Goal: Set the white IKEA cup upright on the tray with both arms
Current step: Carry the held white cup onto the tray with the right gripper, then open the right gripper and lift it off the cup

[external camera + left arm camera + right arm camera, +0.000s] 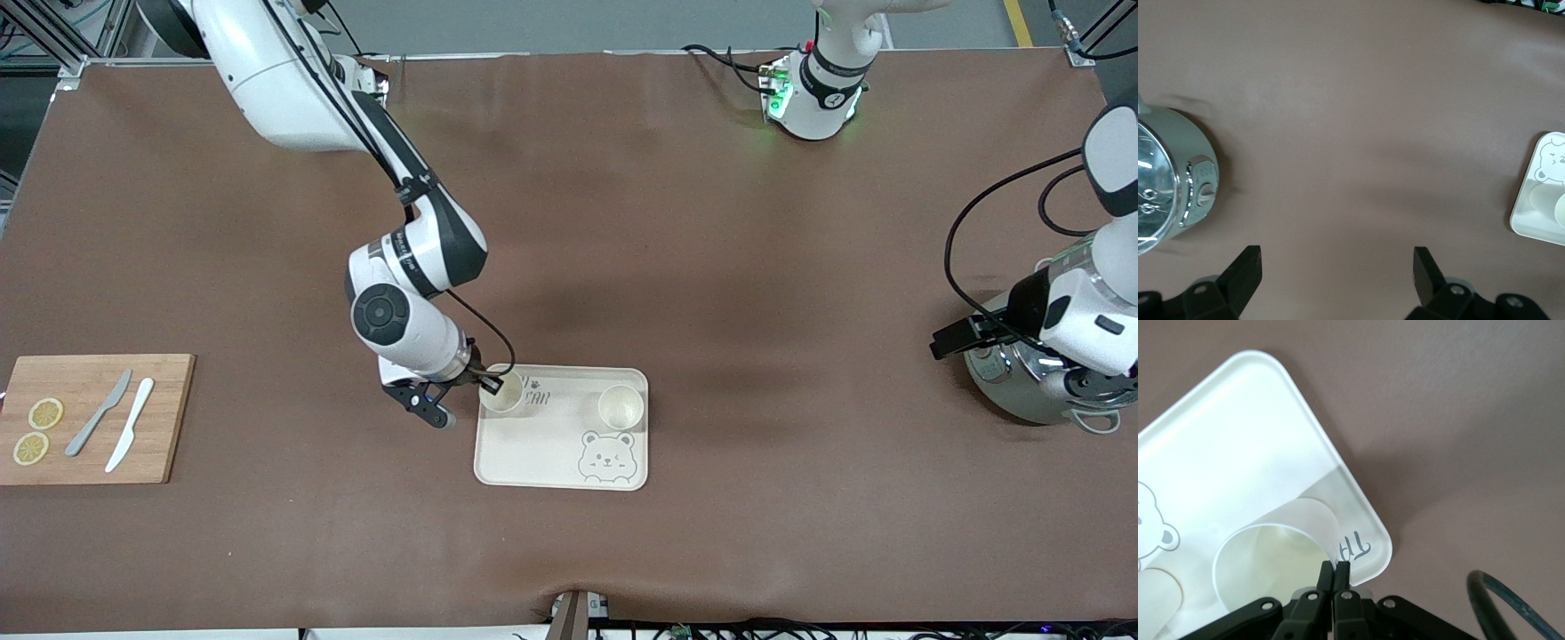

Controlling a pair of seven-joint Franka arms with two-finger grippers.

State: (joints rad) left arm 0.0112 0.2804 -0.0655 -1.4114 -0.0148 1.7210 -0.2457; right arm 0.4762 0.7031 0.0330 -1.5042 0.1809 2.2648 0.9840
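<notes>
While its two fingers pinch the rim of a white cup (pixel 501 392), the right claw (pixel 487 386) sits low over the tray (pixel 542 453), just below the middle of the front view; in the right wrist view the fingertips (pixel 1327 575) meet on the thin wall of that cup (pixel 1275 553), which stands upright with its mouth open to the camera. Beside the fingertips the tray (pixel 1238 440) shows part of its grey lettering, where only "TA" can be read in the right wrist view and "EAR" in the front view, the rest being covered by the cup. A grey bear face (pixel 606 456) is printed on the tray corner nearer the front camera. From the upper left of the front view the right arm slopes down, its wrist bent over the tray's edge. A second white cup (pixel 621 407) stands upright on the same tray, apart from the held one, toward the left arm's end. At the right edge of the front view the left arm is drawing away, its claw (pixel 1337 263) spread wide over bare brown worktop (pixel 711 267), holding nothing, beside a steel pot (pixel 1031 382). Low in the left of the front view lies a wooden cutting board (pixel 160 427) with two lemon slices (pixel 45 413) and two knives (pixel 99 413).
</notes>
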